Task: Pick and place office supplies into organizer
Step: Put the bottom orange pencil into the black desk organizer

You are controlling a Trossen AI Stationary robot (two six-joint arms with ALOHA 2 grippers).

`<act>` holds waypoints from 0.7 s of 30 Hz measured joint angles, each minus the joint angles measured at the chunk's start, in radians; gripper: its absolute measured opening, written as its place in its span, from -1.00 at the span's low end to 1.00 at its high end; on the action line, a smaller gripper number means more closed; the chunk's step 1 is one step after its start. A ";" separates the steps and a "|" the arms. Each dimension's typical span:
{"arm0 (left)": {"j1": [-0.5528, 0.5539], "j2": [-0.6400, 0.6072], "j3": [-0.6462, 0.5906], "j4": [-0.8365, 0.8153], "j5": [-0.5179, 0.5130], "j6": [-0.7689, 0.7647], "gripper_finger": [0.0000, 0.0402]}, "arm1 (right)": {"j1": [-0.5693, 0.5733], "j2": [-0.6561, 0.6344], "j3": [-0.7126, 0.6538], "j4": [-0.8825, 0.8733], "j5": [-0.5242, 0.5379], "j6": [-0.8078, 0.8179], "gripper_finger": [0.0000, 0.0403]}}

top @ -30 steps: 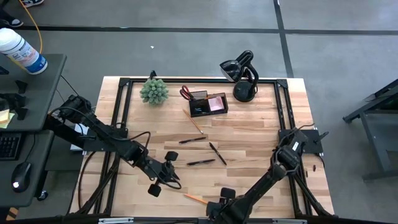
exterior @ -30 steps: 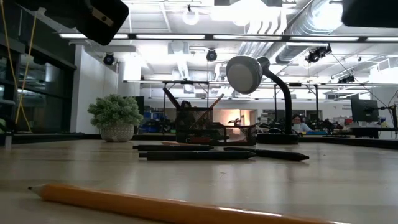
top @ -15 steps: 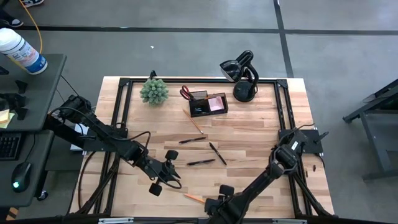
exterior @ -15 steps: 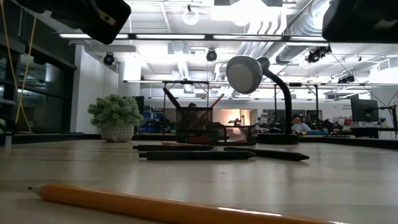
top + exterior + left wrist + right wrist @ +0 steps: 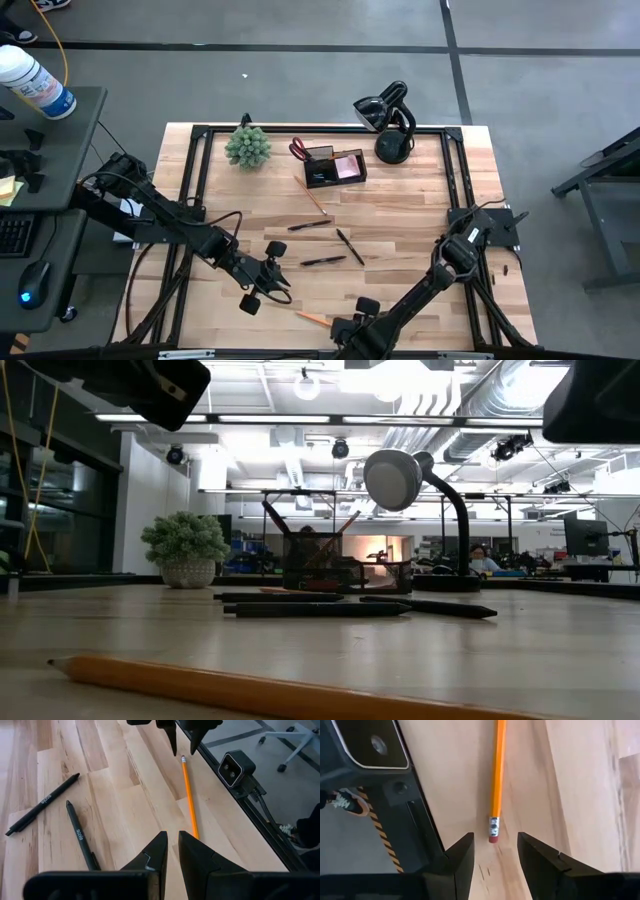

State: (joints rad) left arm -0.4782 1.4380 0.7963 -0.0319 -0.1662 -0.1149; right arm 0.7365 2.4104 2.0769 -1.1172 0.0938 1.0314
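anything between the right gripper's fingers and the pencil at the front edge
No. In the right wrist view the right gripper stands open just short of the pencil, with only bare table between its fingers and the eraser end.

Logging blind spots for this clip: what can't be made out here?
- Black compartment organizer: contents too small from above; low view sees only its dark walls and what sticks up above them.
- Orange wooden pencil: eraser end cut off in low view.
- Right gripper: partly hidden at high view's bottom edge.

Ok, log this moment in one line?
right gripper: open over orange pencil eraser end, near front edge | left gripper: shut, empty | organizer: back centre
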 joint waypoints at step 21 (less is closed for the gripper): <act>0.000 0.000 0.000 -0.001 -0.026 0.006 -0.83 | 0.016 0.028 0.000 0.016 0.000 0.000 -0.32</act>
State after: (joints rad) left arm -0.4782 1.4380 0.7963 -0.0331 -0.1921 -0.1089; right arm 0.7528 2.4386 2.0773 -1.1008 0.0941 1.0313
